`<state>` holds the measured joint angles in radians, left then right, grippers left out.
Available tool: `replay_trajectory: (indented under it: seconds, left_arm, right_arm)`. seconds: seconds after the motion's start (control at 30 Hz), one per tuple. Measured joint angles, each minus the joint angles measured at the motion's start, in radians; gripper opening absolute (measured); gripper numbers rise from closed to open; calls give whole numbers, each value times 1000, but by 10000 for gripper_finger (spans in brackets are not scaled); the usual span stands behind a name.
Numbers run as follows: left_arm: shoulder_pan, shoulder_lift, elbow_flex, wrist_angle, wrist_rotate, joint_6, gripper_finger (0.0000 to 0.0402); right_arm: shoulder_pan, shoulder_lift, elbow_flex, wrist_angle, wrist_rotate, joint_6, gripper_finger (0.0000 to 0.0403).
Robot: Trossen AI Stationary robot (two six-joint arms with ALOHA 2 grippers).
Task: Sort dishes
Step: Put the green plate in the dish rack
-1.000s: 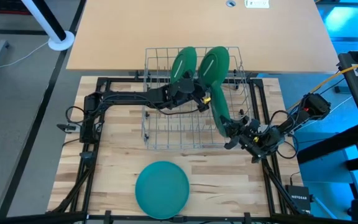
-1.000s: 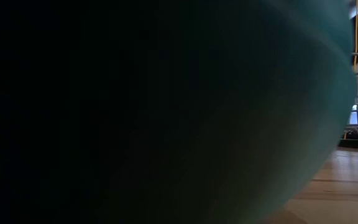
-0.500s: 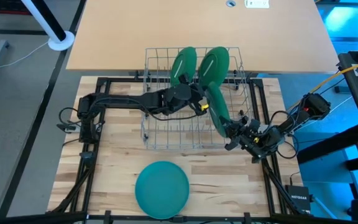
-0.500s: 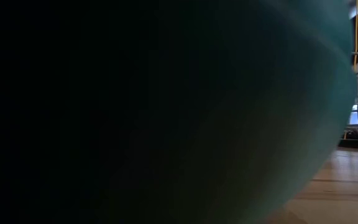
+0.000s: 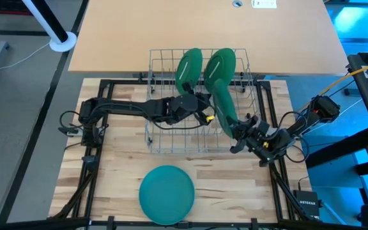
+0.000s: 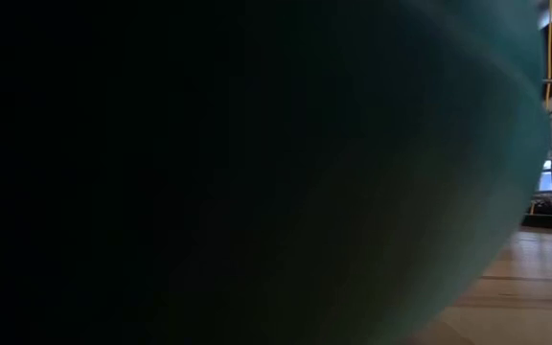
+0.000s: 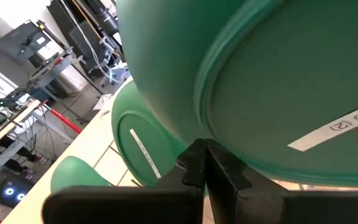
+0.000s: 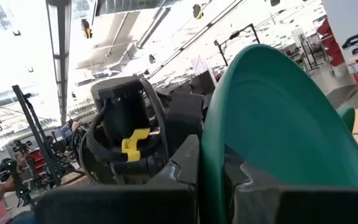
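Overhead, the right gripper (image 5: 236, 131) pinches the rim of a round matte green plate (image 5: 220, 105), tilted over the wire dish rack (image 5: 161, 137). Beside it the left gripper (image 5: 204, 112) is pressed together. Two green plates (image 5: 188, 66) stand in the rack; another plate (image 5: 167, 193) lies on the wooden table (image 5: 117, 169)

A wire rack (image 5: 200, 102) stands on the pale butcher-block table (image 5: 120, 172), its far end near a smooth tan board (image 5: 197, 32). A white round base (image 5: 62, 43) with a cable sits on the grey floor (image 5: 11, 96). A black router (image 5: 312, 206) lies beside the table.
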<state>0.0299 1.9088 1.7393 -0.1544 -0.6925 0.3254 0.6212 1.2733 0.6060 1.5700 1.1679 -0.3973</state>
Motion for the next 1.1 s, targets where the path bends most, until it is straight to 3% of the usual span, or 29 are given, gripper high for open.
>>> replay_trajectory:
  seconds: [0.13,0.3,0.5,0.77,1.1]
  left_arm:
    - [20,0,0,8,27,-5,0]
    - [84,0,-1,45,228,-79,0]
    - [127,1,-2,121,364,-96,0]
    - [120,5,-2,105,363,-91,0]
    - [108,6,0,66,359,-106,0]
  right_arm:
    - [0,27,0,-1,1,24,15]
    - [-1,54,0,1,10,50,15]
    - [-16,87,0,3,7,64,15]
    - [-46,133,0,0,-5,187,15]
    - [-30,134,0,-1,11,160,15]
